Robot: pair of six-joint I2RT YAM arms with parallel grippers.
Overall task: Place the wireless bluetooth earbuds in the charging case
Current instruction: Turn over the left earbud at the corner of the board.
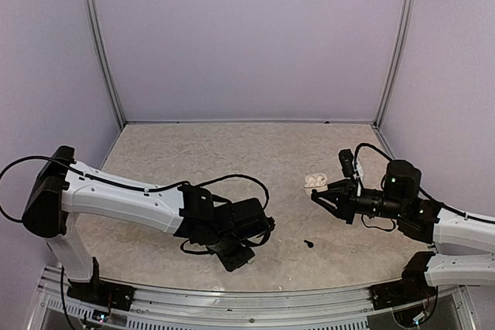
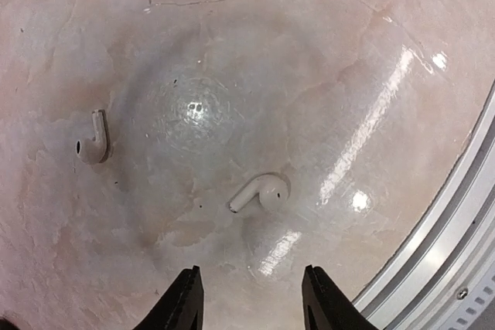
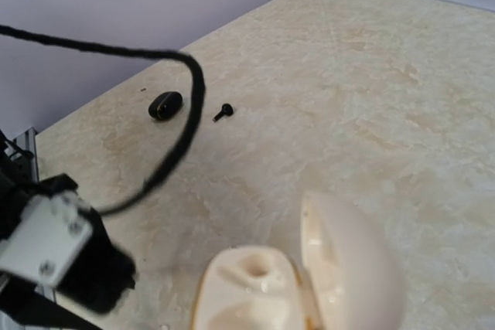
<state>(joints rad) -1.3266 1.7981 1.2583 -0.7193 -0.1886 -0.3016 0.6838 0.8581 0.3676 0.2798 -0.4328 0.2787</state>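
Note:
Two white earbuds lie on the beige table, one (image 2: 261,193) just ahead of my left gripper (image 2: 251,287), the other (image 2: 94,138) further left. The left gripper (image 1: 234,259) hangs low over them, open, with nothing between its fingers. A white charging case (image 3: 255,287) stands open, its lid (image 3: 352,260) raised and its sockets empty. My right gripper (image 1: 317,194) is shut at the case (image 1: 313,182); in the right wrist view the case hides the fingers. A black earbud (image 1: 308,243) lies alone on the table, also seen as the black earbud (image 3: 223,112).
A small black case (image 3: 165,104) sits beside the black earbud. The table's metal front rail (image 2: 456,222) runs close to the right of the left gripper. A black cable (image 3: 182,125) loops across the right wrist view.

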